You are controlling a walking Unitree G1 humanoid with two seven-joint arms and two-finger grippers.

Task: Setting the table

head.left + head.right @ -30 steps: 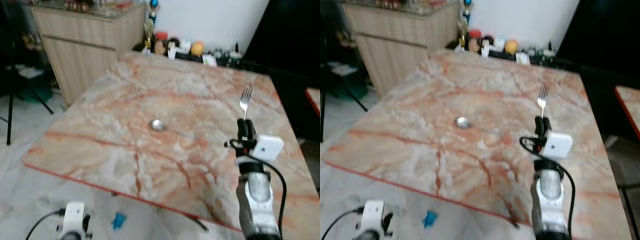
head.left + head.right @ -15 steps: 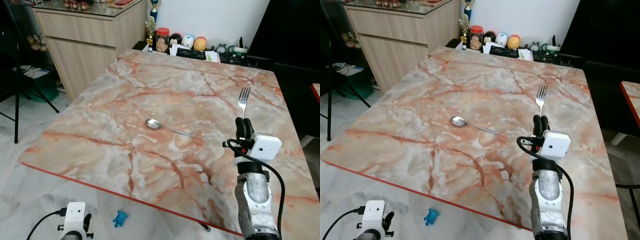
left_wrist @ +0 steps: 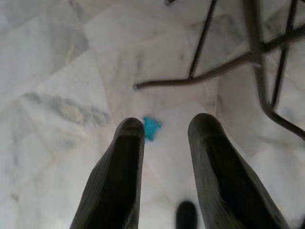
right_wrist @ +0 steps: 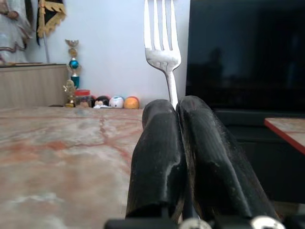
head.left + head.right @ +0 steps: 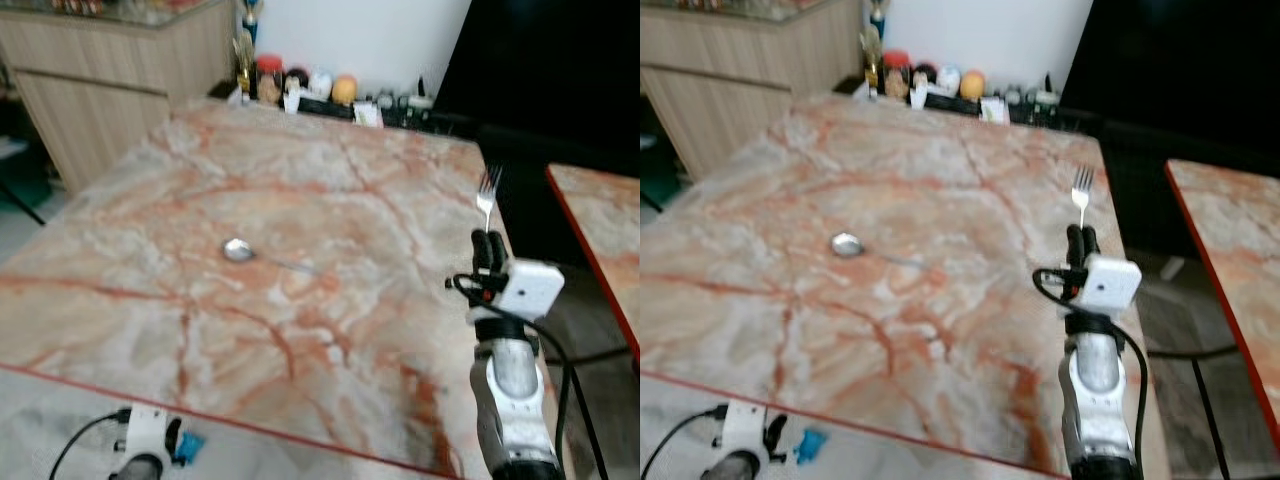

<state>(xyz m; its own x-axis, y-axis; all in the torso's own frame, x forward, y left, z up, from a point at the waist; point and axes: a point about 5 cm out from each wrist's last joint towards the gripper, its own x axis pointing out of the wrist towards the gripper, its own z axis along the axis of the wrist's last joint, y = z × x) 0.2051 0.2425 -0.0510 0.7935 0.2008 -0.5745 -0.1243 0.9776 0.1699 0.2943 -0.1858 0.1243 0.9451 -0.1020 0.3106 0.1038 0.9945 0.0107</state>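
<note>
Best done by bringing the fork (image 5: 487,192) low and level over the counter (image 5: 330,200), tines pointing away, and setting it down parallel to the spoon (image 5: 238,249) before letting go, so nothing clatters or skids on the marble. Worth keeping the right hand (image 5: 488,243) pinched tight on the handle until metal meets stone. Right hand raised near the counter's right edge, fingers together on the fork, tines standing upright above them. Spoon lying flat mid-counter, well apart to the left. Left hand (image 3: 164,131) hanging idle over the floor, fingers apart, holding nothing.
</note>
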